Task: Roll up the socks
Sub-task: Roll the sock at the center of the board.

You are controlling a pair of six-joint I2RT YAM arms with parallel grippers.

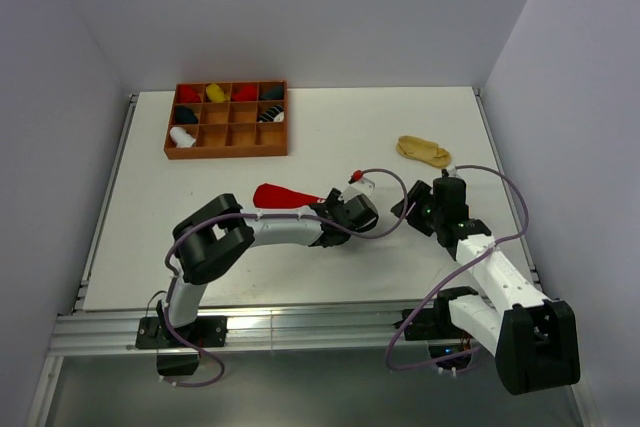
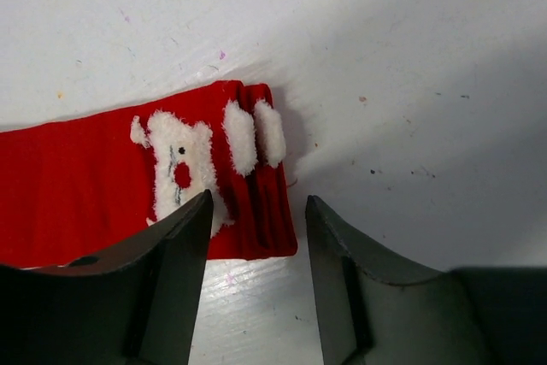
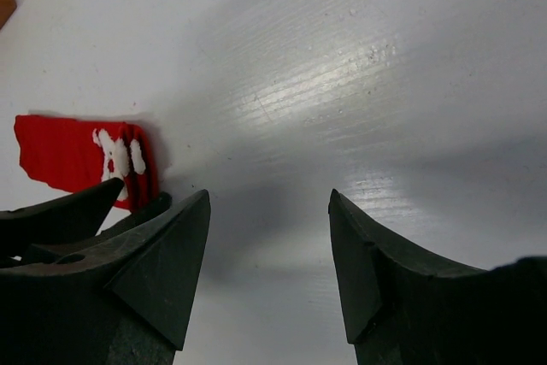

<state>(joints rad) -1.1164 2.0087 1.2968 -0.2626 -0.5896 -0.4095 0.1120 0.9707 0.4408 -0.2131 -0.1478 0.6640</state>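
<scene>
Left end effector, jaws spread, straddles the red sock cuff; it looks soft and floppy, so you should pinch its thick folded edge.

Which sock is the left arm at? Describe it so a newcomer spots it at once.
On the white table, look near the middle, between the wooden tray and the left gripper. The red sock lies flat there, one end bearing a fluffy white pattern; the tan sock, the only other loose one, is plain and lies to the right.
</scene>
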